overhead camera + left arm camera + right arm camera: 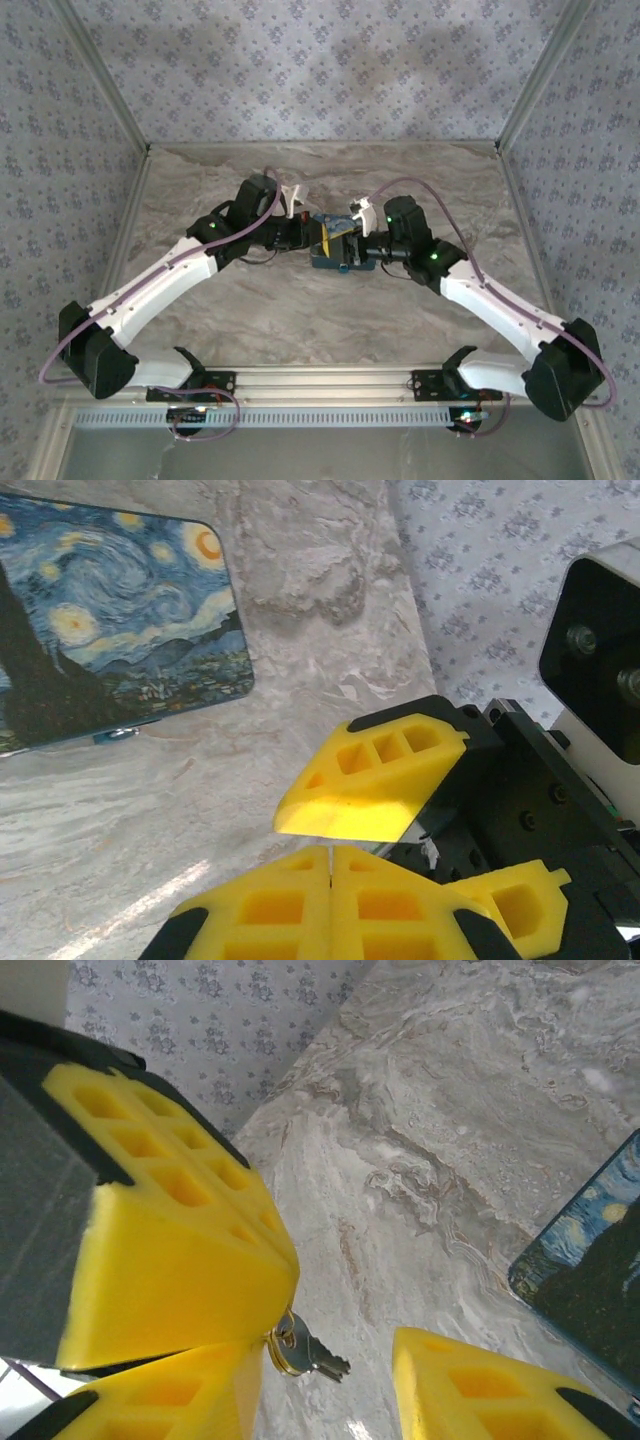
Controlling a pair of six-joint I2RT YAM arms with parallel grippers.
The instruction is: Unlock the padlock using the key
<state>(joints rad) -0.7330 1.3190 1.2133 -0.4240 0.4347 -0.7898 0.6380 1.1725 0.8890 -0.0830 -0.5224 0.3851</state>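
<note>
Two arms converging over the swirl-printed box [334, 256] at mid-table [300, 320].

Left arm: the white link slants from its base toward the box, and the dark wrist bends in level to the box's left edge. The left gripper [330, 855] is clenched, its yellow fingers pressed flat together along a single seam. The key [305, 1352], on a small ring, juts from the tip of that clenched pair, so the key appears pinched there. It hangs over bare marble just beside the box.

Right arm: a mirror of the left, with its link slanting in from the other side and its wrist turned to the box's right edge. The right gripper [332, 1385] is released and its fingers are partly open. One finger lies against the left gripper's tip and touches the key ring, while the other stands apart on the box side.

Padlock [113, 735]: a small blue-and-silver piece, likely the lock, peeks out at the box's edge nearest the left gripper. It is too small to make out further.
</note>
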